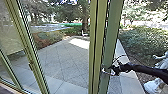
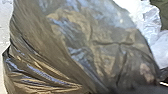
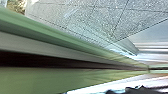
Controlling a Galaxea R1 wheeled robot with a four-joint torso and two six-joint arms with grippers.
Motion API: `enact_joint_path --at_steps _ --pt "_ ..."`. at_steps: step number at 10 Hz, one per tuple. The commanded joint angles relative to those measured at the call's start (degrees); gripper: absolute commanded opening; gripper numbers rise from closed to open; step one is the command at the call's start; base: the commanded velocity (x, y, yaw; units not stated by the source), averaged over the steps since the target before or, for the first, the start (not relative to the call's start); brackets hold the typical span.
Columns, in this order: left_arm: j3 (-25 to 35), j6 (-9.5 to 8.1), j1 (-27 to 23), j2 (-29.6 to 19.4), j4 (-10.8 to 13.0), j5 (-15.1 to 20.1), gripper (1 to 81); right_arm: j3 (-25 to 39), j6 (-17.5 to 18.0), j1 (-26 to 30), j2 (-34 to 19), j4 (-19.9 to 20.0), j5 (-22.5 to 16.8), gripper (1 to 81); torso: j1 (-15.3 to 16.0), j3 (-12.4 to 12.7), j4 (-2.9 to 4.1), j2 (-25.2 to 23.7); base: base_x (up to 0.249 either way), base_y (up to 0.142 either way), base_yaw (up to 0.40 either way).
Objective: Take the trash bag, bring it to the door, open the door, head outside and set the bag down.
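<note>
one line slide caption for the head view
The robot's right gripper at a green door frame, with a paved yard and shrubs beyond.

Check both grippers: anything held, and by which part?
Can't be told. The trash bag is close up in the left wrist view, any grip on it hidden. The right gripper is at the green door frame; whether it grips anything is unclear.

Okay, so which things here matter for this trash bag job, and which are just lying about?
Part of the job:
- dark trash bag
- green-framed door
- right pincer, at the door frame
- paving outside

Just there:
- bushes
- tree trunk
</note>
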Motion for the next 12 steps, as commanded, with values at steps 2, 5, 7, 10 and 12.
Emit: enact_joint_path --at_steps 2,5,7,10,12 --pt "0.2 0.05 -1.78 0.35 -0.23 4.24 1.0 -2.78 -0.87 16.23 -4.21 -4.29 1.39 81.1 0.0 0.0 0.0 0.0 0.0 0.0 0.0" --pt "0.2 0.05 -1.78 0.62 -0.23 4.24 1.0 -2.78 -5.01 18.33 -4.39 -4.38 -0.46 81.1 0.02 0.0 0.0 0.0 0.0 0.0 0.0" --pt "0.2 0.05 -1.78 0.62 -0.23 4.15 1.0 -3.13 -7.21 20.27 -4.04 -5.34 -2.92 81.1 0.02 0.0 0.0 0.0 0.0 0.0 0.0" --pt "0.2 0.05 -1.78 0.62 -0.23 4.15 1.0 -3.21 -10.01 22.12 -4.13 -8.33 -5.99 81.1 0.02 0.0 0.0 0.02 0.0 0.0 0.0" --pt "0.2 0.05 -1.78 0.7 -0.23 4.15 1.0 -3.3 -13.08 23.43 -4.22 -11.31 -9.5 81.1 0.02 0.0 0.0 0.02 0.0 0.0 0.0"
